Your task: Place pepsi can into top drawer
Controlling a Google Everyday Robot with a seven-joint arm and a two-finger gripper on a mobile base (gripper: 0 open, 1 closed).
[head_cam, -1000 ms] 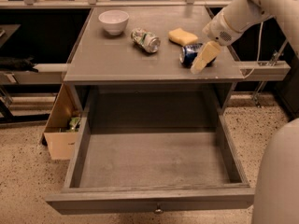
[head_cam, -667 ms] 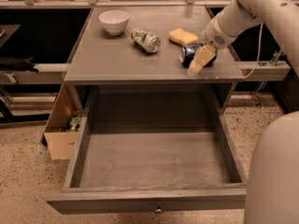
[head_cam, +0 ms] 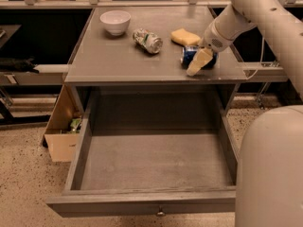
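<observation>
Pepsi can (head_cam: pixel 189 55) on its side on grey countertop (head_cam: pixel 118 60), near right front edge, outside drawer. Gripper (head_cam: pixel 198 61) down at pepsi can, overlapping its front side; apart or clamped, cannot tell. Top drawer (head_cam: pixel 142 203) below and in front of pepsi can, pulled out, round knob (head_cam: pixel 161 213) on front panel. Yellow sponge (head_cam: pixel 184 37) just behind pepsi can; silver-green can (head_cam: pixel 147 40) to its left, lying down; white bowl (head_cam: pixel 116 21) farther left.
</observation>
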